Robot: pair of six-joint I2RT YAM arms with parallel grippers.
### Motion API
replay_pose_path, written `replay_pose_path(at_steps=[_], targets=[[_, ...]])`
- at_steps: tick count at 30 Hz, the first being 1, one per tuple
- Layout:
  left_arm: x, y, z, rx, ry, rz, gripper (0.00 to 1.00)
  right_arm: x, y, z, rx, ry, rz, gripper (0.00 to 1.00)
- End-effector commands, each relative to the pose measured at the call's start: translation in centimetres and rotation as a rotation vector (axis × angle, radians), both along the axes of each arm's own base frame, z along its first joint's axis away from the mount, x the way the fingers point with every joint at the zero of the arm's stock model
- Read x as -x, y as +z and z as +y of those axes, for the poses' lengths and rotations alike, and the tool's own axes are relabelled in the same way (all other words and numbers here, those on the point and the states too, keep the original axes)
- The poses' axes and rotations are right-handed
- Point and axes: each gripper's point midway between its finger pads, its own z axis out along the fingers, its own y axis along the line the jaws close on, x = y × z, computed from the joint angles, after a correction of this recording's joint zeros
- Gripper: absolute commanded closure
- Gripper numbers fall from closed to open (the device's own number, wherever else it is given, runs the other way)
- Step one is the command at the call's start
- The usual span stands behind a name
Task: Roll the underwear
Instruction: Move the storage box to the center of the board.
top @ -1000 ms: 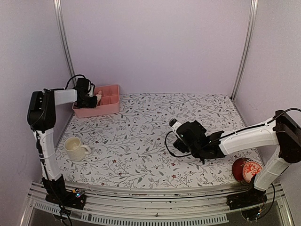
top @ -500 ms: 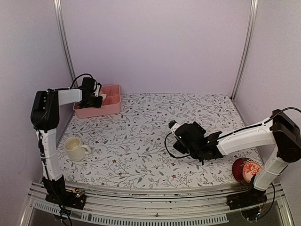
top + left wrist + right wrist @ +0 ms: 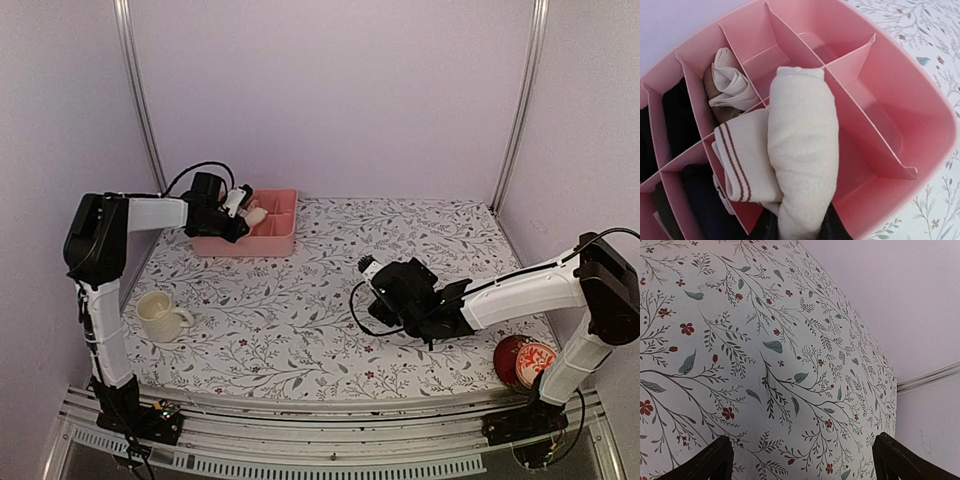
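Floral-printed cloth covers the table (image 3: pixel 300 330), with plain lilac walls behind it. The pale peach-beige underwear (image 3: pixel 802 150), rolled into a thick tube, lies across the pink tray (image 3: pixel 900 125), on top of the dividers near the tray's middle. The left claw (image 3: pixel 797 231) pinches the near end of this roll between its dark fingers, so the roll stretches straight away from the claw over the tray.

The olive-brown underwear (image 3: pixel 727 85), with its cream-white part coiled on top, sits in a compartment at the tray's far side, just left of the roll. A white cloth with red-brown stripes (image 3: pixel 742 160) touches the roll's left side. Dark bundles (image 3: pixel 677 105) fill the tray's leftmost compartments.

A cream mug (image 3: pixel 160 315) stands nearer than the tray, to its left. The right claw (image 3: pixel 805 460) is well apart from the tray, to its right, with its jaws spread wide over bare table. A red tin (image 3: pixel 525 362) lies farther right still.
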Motion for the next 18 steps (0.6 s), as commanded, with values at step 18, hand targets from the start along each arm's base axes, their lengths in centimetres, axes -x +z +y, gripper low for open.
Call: replay_pose_path(at_steps=[18], targets=[[10.3, -4.9, 1.1, -0.068, -0.1, 0.34, 1.0, 0.0, 0.9, 0.4, -0.006, -0.004, -0.025, 0.01]])
